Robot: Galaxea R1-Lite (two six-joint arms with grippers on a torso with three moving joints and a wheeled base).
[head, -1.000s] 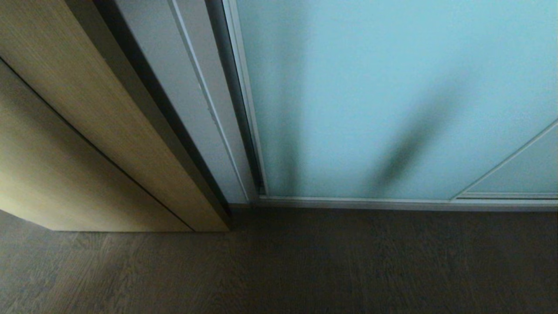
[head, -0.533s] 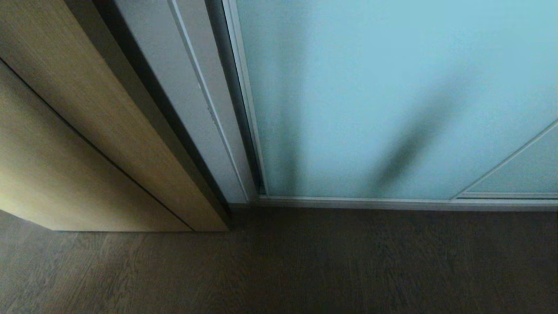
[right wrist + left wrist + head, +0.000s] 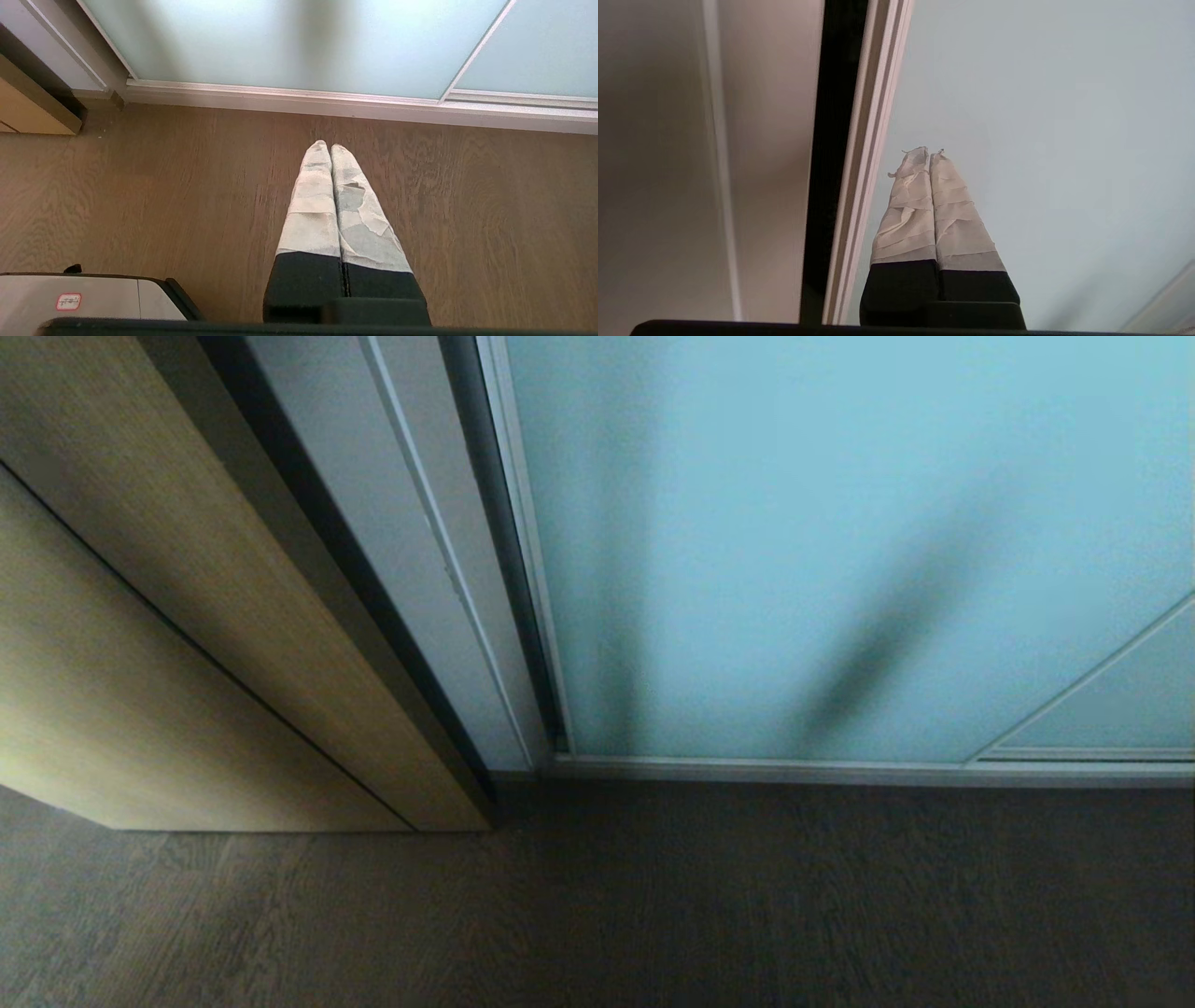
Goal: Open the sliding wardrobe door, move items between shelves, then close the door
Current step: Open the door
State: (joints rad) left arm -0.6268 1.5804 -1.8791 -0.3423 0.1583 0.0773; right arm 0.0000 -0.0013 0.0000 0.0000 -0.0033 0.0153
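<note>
Here the sliding wardrobe door (image 3: pixel 840 541), a frosted blue-green glass panel, fills most of the head view and stands fully shut, its thin silver frame (image 3: pixel 523 551) meeting the grey wardrobe upright (image 3: pixel 411 551) at its left edge. Nothing of the shelves or the bag can be seen; both are judged to lie behind the glass, so the opening step is not yet done.

In the left wrist view the left gripper (image 3: pixel 930 154) is raised before the glass, just beside the door's frame (image 3: pixel 868 154) and the dark gap (image 3: pixel 833 154) next to it. Its tape-wrapped fingers (image 3: pixel 910 205) are pressed together on nothing. This placement is judged a preparation: closed fingers make a narrow tip that could reach the frame edge or press flat on the panel to slide it sideways. Whether the tips touch the glass cannot be told.

The right gripper (image 3: pixel 331 148) points down at the wood floor (image 3: pixel 140 196), well apart from the door's bottom rail (image 3: pixel 289 100). Its jaws are likewise together and empty, the posture of a parked arm. Part of the robot's base (image 3: pixel 93 294) shows beside it.

At the left, a tan wood-grain panel (image 3: pixel 168 616) adjoins the wardrobe and plays no part in the task.
</note>
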